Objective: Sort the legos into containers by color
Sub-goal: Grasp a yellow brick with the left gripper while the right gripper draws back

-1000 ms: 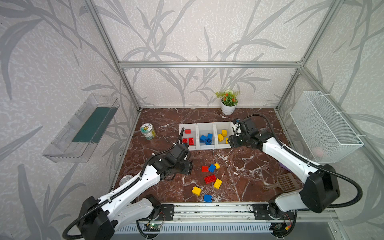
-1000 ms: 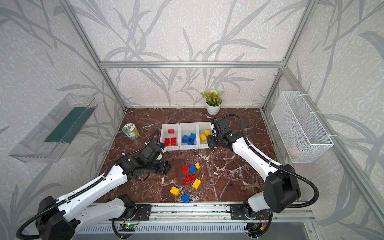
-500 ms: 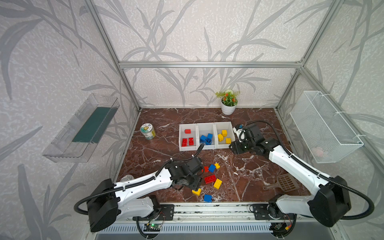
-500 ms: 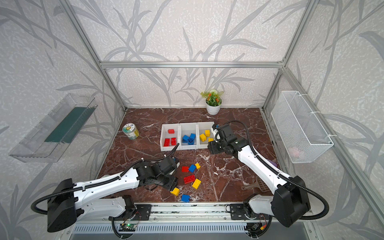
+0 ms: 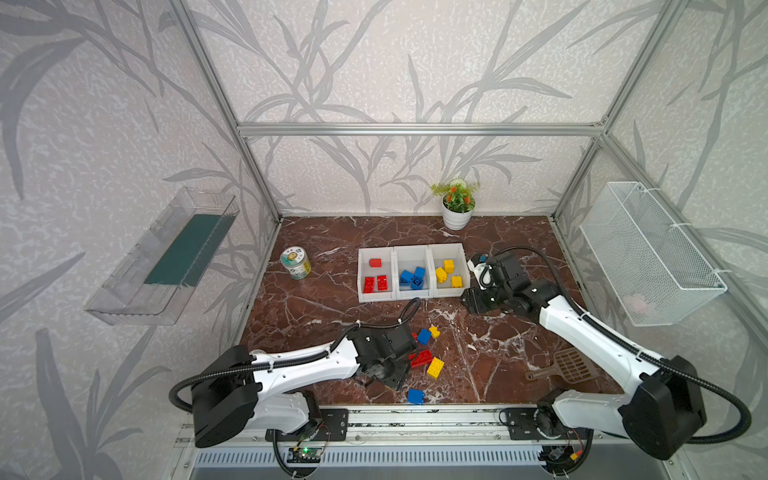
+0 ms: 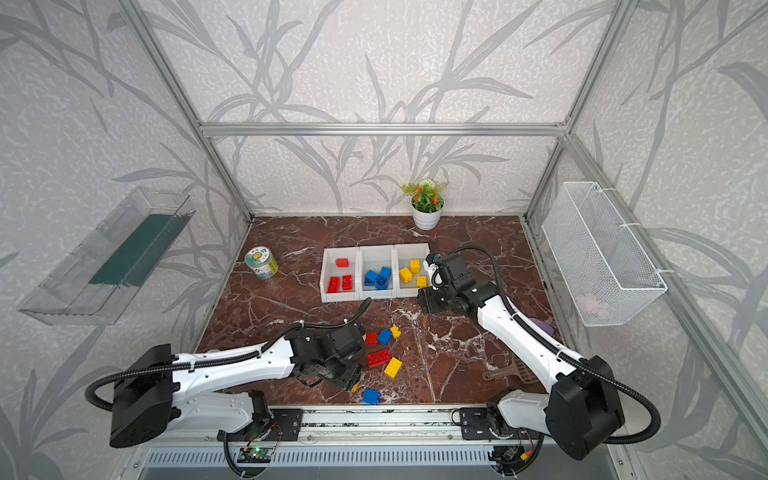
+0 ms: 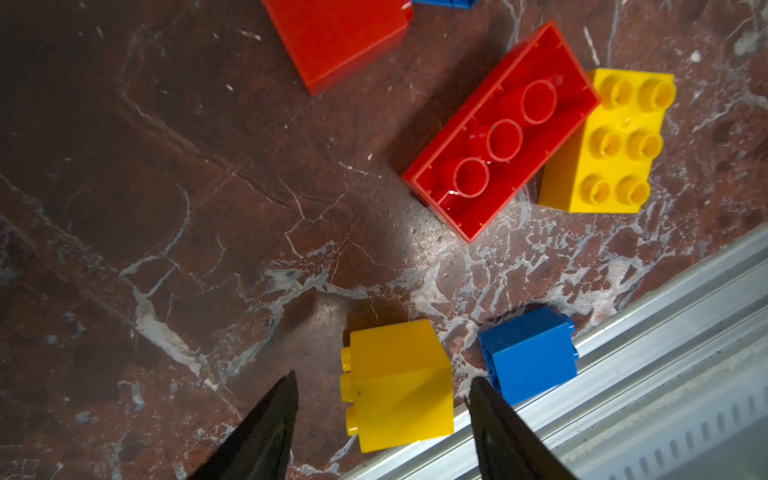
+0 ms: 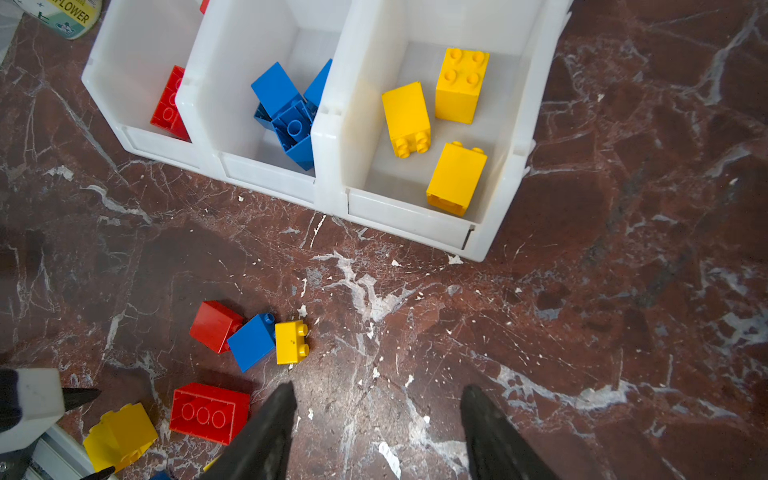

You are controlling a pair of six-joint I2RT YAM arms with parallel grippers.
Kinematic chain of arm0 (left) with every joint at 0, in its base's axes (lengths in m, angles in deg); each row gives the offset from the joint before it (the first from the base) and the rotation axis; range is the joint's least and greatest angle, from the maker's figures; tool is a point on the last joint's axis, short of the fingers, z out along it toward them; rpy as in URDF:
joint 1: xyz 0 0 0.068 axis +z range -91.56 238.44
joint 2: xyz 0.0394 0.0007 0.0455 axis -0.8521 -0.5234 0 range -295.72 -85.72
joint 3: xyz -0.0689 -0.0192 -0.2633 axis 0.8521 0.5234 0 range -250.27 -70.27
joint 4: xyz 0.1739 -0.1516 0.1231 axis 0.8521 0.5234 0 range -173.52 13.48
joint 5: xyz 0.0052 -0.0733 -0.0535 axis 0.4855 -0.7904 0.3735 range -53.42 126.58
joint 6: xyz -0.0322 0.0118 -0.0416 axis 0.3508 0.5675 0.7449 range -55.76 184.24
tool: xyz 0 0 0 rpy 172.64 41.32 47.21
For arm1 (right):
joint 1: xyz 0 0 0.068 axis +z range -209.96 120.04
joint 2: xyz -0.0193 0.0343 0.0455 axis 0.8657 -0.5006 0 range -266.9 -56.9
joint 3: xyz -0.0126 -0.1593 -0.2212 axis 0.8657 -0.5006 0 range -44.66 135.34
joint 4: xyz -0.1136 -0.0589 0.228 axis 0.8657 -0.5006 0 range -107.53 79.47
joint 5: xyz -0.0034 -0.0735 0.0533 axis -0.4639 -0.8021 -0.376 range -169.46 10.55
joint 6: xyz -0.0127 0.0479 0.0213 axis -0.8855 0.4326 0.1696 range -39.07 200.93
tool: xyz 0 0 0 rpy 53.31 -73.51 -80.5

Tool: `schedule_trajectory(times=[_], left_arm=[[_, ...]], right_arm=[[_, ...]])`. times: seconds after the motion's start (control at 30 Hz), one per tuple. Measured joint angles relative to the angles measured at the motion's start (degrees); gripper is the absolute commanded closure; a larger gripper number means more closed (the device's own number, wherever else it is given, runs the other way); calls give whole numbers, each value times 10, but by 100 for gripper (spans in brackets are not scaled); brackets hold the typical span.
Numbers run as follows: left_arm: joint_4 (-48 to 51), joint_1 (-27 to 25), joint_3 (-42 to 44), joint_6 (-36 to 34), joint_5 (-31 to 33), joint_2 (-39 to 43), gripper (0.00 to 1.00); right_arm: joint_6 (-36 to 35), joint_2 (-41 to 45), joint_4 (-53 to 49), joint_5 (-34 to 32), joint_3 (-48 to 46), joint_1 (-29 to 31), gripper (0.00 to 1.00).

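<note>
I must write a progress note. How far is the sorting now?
Done: the bins hold sorted bricks, one colour each. In hand: the open left fingers straddle a yellow brick, not gripping yet; the right fingers are open, empty. Left: six other loose bricks on the table.

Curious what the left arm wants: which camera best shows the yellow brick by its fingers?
Left wrist view: the yellow brick sits large between open fingers. Right wrist view shows it small at the edge; in both top views the left arm nearly hides it.
</note>
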Motion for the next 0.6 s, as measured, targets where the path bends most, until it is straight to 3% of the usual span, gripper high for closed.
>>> schedule_trajectory(times=[0.17, 0.43, 0.6], left_arm=[[-1, 0, 0, 1, 2, -30, 34], [-1, 0, -1, -11, -3, -55, 54], [5, 0, -8, -21, -2, -56, 57]], right_arm=[[2, 0, 0, -1, -2, 0, 36], [12, 9, 0, -8, -16, 0, 36], [14, 16, 0, -15, -17, 0, 36]])
